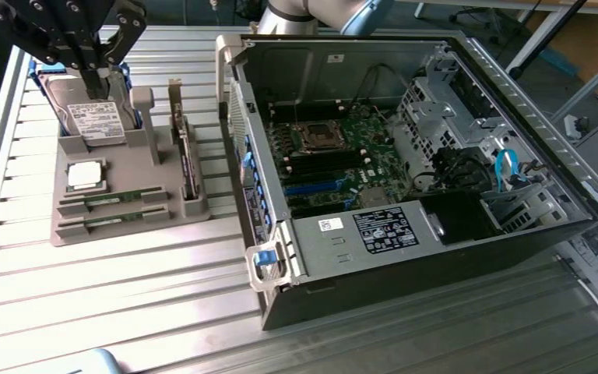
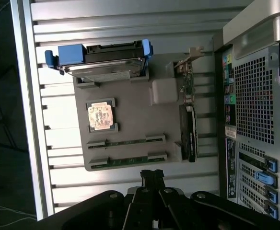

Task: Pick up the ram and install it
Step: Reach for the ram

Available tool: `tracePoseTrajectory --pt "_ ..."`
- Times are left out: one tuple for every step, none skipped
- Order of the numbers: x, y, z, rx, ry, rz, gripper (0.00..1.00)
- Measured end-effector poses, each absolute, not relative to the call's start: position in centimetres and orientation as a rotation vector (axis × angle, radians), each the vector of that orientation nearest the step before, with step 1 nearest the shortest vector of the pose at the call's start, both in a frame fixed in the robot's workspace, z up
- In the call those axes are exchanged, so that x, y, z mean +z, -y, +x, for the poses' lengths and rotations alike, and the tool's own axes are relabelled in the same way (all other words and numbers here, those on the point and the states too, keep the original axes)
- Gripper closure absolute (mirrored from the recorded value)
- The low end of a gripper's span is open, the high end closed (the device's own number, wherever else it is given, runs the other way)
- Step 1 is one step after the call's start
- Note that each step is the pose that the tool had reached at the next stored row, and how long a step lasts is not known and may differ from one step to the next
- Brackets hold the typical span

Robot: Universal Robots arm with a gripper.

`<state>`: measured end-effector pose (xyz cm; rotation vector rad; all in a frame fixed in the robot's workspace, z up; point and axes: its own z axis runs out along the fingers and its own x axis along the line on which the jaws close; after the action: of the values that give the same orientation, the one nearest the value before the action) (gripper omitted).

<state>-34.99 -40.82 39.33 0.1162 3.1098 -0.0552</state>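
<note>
Two ram sticks, thin green boards, lie in slots of a grey holder [image 1: 122, 234]: one ram stick [image 1: 112, 199] and a second [image 1: 112, 220] beside it. The wrist view has them as ram stick [image 2: 125, 142] and ram stick [image 2: 128, 159]. My black gripper [image 1: 96, 82] hangs above the holder's far end, over the hard drive [image 1: 96, 117], well apart from the ram. Its fingers are shut with nothing between them. The gripper [image 2: 152, 176] also shows in the wrist view, close to the holder's edge [image 2: 82, 143].
The holder also carries a silver processor chip [image 1: 84, 175] and an upright expansion card [image 1: 184, 156]. An open computer case [image 1: 310, 257] stands at the exterior view's right, its motherboard [image 1: 330, 156] exposed. Everything rests on a ribbed metal table [image 1: 122, 312].
</note>
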Motion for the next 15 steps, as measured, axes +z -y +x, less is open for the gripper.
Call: tracePoseTrajectory --pt "39.33 40.83 -35.00 -0.055 -3.110 0.116 0.90" --pt "39.33 40.84 -35.01 -0.055 -3.110 0.116 0.90" --pt "39.33 40.84 -35.03 -0.056 -3.110 0.116 0.90" --pt "39.33 40.85 -35.05 -0.056 -3.110 0.116 0.90" --pt "39.33 40.86 -35.07 -0.056 -3.110 0.116 0.90" --pt "39.33 40.86 -35.08 -0.056 -3.110 0.116 0.90" --pt "39.33 40.87 -35.10 -0.056 -3.110 0.116 0.90" --pt "39.33 40.88 -35.12 -0.056 -3.110 0.116 0.90" --pt "39.33 40.88 -35.13 -0.056 -3.110 0.116 0.90" --pt "39.33 40.90 -35.15 -0.056 -3.110 0.116 0.90" --pt "39.33 40.91 -35.17 -0.056 -3.110 0.116 0.90" --pt "39.33 40.92 -35.19 -0.056 -3.110 0.116 0.90" --pt "39.33 40.93 -35.21 -0.056 -3.110 0.116 0.90" --pt "39.33 40.95 -35.23 -0.056 -3.110 0.116 0.90" --pt "39.33 40.96 -35.25 -0.056 -3.110 0.116 0.90"
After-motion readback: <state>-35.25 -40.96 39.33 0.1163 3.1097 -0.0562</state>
